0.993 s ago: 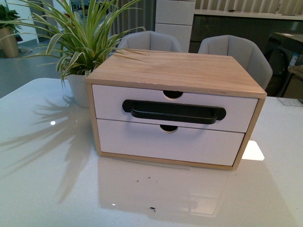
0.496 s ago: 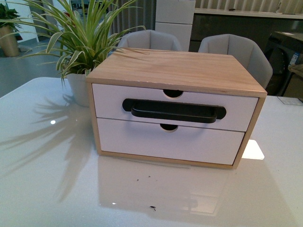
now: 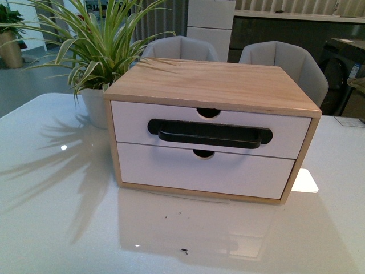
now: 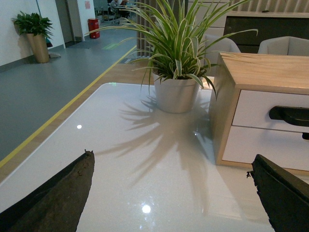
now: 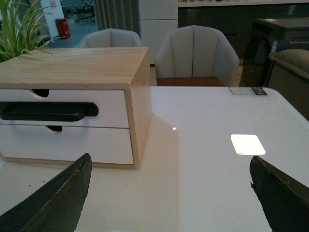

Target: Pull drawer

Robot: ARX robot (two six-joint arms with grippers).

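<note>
The wide, shallow white drawer (image 3: pixel 132 124) is found in the top slot of the small light wood box (image 3: pixel 211 83). It is pushed all the way in, so nothing has been pulled out yet. The box is set near the middle of the shiny white counter (image 3: pixel 57 217).

At the far left, a green striped plant in a white pot (image 3: pixel 94 107) is seen just beside the box's left side. The left tool (image 4: pixel 172 157) is shown only in its own wrist view. Its two dark fingers (image 4: pixel 58 193) are spread wide and nothing is held. It hangs over the counter on the plant's side, well apart from the box.

In the middle, the long black bar handle (image 3: pixel 210 136) is fixed across the drawer's front, under a half-round notch (image 3: pixel 208 113). This bar is judged the best place to be gripped. It should be taken at its middle, so the drawer is drawn straight and not twisted. The bar looks hard and smooth, so a firm pinch is likely needed. The drawer is probably light and stiff and should slide easily. The plain white drawer front (image 3: pixel 205 171) below has no handle and should be left alone.

The box may be light too. It could be dragged over the slippery counter, so it may need to be held.

At the right, the right tool (image 5: pixel 170 158) is also spread wide and empty, well apart from the box's right side.
</note>
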